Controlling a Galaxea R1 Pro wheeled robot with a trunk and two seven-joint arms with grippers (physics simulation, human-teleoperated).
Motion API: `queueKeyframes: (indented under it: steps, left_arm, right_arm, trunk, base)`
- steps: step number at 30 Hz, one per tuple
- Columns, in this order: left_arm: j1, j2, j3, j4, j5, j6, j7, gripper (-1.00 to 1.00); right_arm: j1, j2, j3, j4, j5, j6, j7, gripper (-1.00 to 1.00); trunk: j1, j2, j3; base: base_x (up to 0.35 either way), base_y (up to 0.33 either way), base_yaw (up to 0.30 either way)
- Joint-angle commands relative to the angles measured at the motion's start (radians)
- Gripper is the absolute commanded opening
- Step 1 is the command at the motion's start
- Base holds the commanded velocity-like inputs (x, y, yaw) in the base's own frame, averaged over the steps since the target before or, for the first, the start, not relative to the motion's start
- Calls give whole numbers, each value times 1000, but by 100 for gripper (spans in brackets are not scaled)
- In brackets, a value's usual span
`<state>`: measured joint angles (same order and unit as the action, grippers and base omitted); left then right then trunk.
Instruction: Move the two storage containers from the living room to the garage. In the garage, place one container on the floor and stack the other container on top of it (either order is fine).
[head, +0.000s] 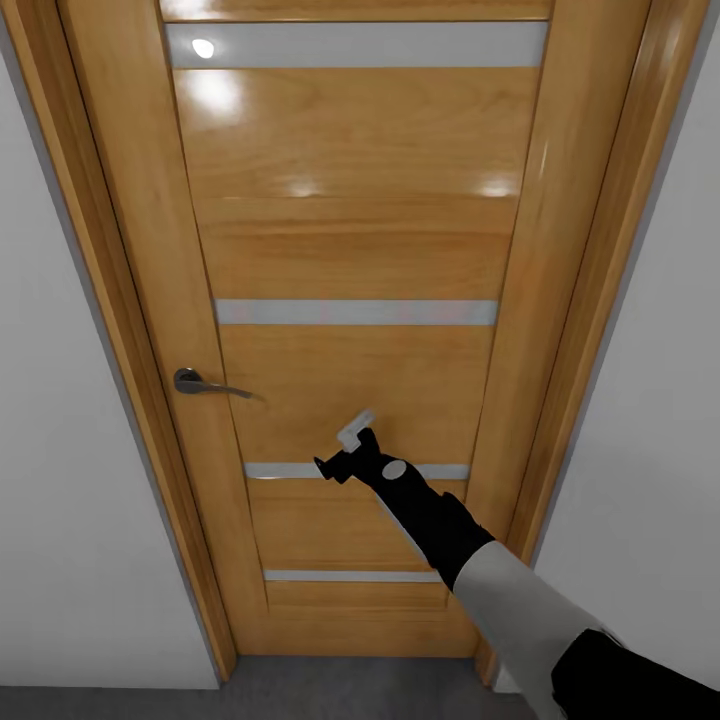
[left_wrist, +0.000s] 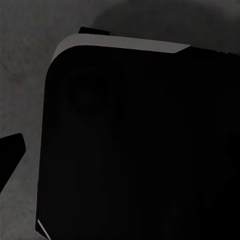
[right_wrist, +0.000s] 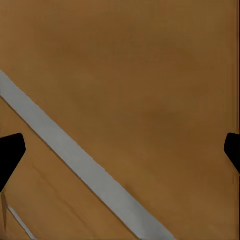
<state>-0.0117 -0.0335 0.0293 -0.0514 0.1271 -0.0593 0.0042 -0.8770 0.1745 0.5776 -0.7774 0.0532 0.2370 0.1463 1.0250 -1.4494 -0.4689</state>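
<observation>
The two storage containers are out of view. A closed wooden door (head: 360, 260) with frosted glass strips stands right in front of me. My right arm reaches forward and its gripper (head: 345, 448) is close to the door's lower middle panel, right of and below the metal lever handle (head: 205, 384). In the right wrist view the right gripper (right_wrist: 120, 155) is open, with its dark fingertips (right_wrist: 10, 152) wide apart over the door panel (right_wrist: 150, 75) and a grey glass strip (right_wrist: 75, 155). One left fingertip (left_wrist: 11, 150) shows over grey floor (left_wrist: 25, 60), beside my own dark body (left_wrist: 135, 145).
The wooden door frame (head: 90, 330) and white walls (head: 50, 520) flank the door on both sides. A narrow band of grey floor (head: 300, 690) runs along the threshold. The door is shut, and I stand very close to it.
</observation>
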Motion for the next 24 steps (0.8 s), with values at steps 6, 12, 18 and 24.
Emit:
queueKeyframes:
  steps: [6, 12, 18, 24]
  left_arm:
    - [-1, 0, 0, 1, 6, 2, 0, 100]
    - [-1, 0, 0, 1, 6, 3, 0, 100]
    - [-1, 0, 0, 1, 6, 0, 0, 100]
    - [-1, 0, 1, 1, 8, -1, 0, 100]
  right_arm:
    - [-27, 0, 5, 8, 14, -13, -42, 100]
    - [-43, 0, 6, 19, 28, -16, -75, 100]
    - [-43, 0, 5, 11, 39, -6, -90, 100]
    - [-43, 0, 1, 14, 41, -11, -136, 100]
  trunk:
    - [0, -1, -1]
    - [0, -1, -1]
    - [0, -1, -1]
    - [0, -1, -1]
  base:
    - [138, 0, 0]
    - [307, 0, 0]
    - [300, 0, 0]
    - [230, 0, 0]
